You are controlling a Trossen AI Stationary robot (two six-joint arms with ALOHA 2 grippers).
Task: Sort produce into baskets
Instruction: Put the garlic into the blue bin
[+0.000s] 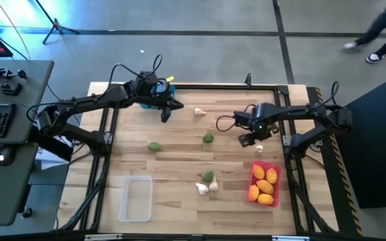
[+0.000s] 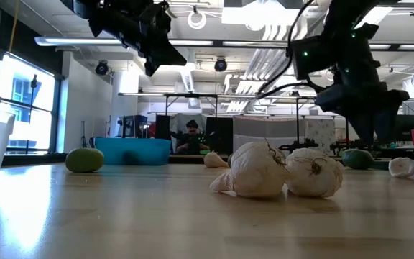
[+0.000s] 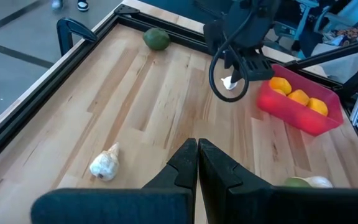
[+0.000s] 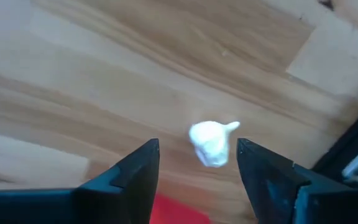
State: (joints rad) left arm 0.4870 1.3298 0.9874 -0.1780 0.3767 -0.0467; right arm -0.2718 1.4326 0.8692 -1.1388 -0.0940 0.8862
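Over on the left, near the front edge of the table (image 1: 179, 214), sits the clear basket (image 1: 135, 198) with nothing in it that I can see. Behind it the left gripper (image 1: 165, 114) hangs above the far side of the table with its jaws pressed together on nothing, just in front of the blue basket (image 1: 156, 90), which its arm mostly covers. A green fruit (image 1: 153, 146) lies on the wood in front of that gripper, and a garlic bulb (image 1: 200, 112) sits to its right near the far rail. Toward the middle there is a second green fruit (image 1: 208, 138), and closer to the front a third green one (image 1: 208, 177) rests against two garlic bulbs (image 1: 205, 188). Further right, the right gripper (image 1: 248, 139) hovers with jaws half open, a lone garlic bulb (image 4: 211, 142) lying on the table just beyond its fingertips. In front of that, the red basket (image 1: 274, 167) holds several yellow-orange fruits (image 1: 265, 185).
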